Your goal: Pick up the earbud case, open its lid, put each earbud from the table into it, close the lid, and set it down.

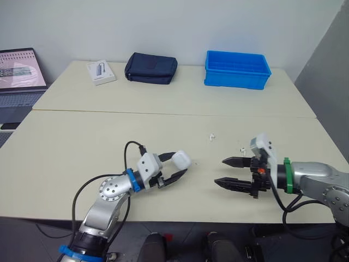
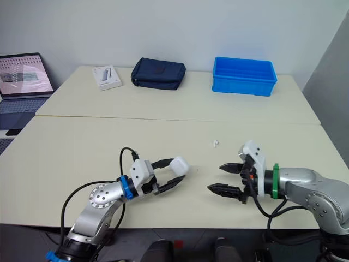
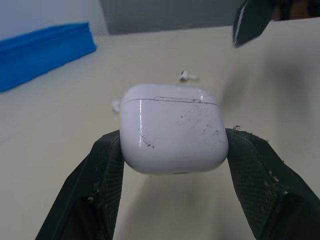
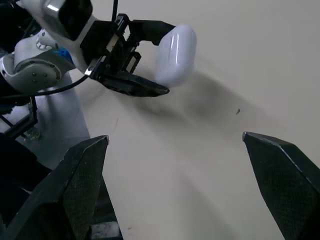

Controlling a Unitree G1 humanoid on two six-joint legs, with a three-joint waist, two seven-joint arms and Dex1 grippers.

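Earbud case (image 1: 181,159), white with its lid closed, sits low and centre in the head view, pinched between the two black fingers of the left gripper (image 2: 177,170), which clamp its sides. It appears lifted slightly off the table (image 1: 109,125). The right gripper (image 1: 218,171) is at lower right, facing the case, jaws spread wide and holding nothing. Two small white earbuds lie on the table: one (image 1: 210,137) just above centre, the other (image 1: 242,149) just beside the right gripper. Along the top are a laptop (image 1: 19,76) at left, a white box (image 1: 101,72), a dark pouch (image 1: 151,67) and a blue bin (image 1: 237,69).
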